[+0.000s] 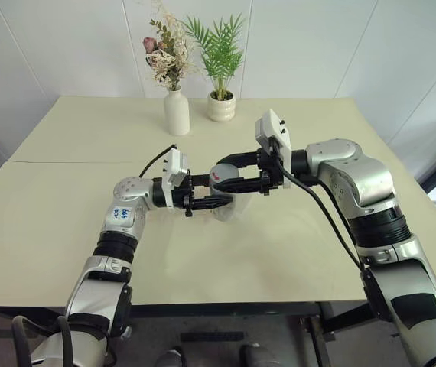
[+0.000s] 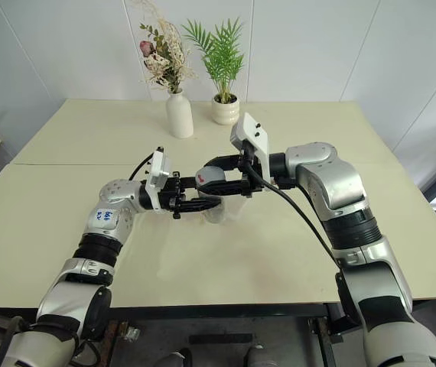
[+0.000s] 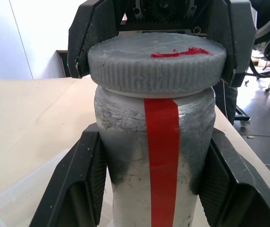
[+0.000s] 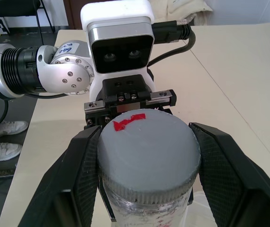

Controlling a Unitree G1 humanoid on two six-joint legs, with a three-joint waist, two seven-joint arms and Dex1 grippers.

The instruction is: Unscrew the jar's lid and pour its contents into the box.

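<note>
The jar [image 3: 125, 156], a grey-white cylinder with a red stripe, is held upright above the table. My left gripper [image 1: 212, 202] is shut on its body, with a finger [image 3: 80, 182] on each side. The lid [image 4: 147, 146], a ribbed grey cap with a red mark, sits on the jar's mouth. My right gripper [image 1: 237, 174] is shut on the lid from the opposite side, its fingers [image 4: 76, 175] pressed against the rim. The clear box [image 3: 9, 208] lies on the table just below the jar. The contents are hidden inside the jar.
A white vase [image 1: 177, 112] of dried flowers and a white pot [image 1: 221, 108] with a green plant stand at the back of the cream table [image 1: 57, 206]. A seam crosses the tabletop on the left. White walls close off the far side.
</note>
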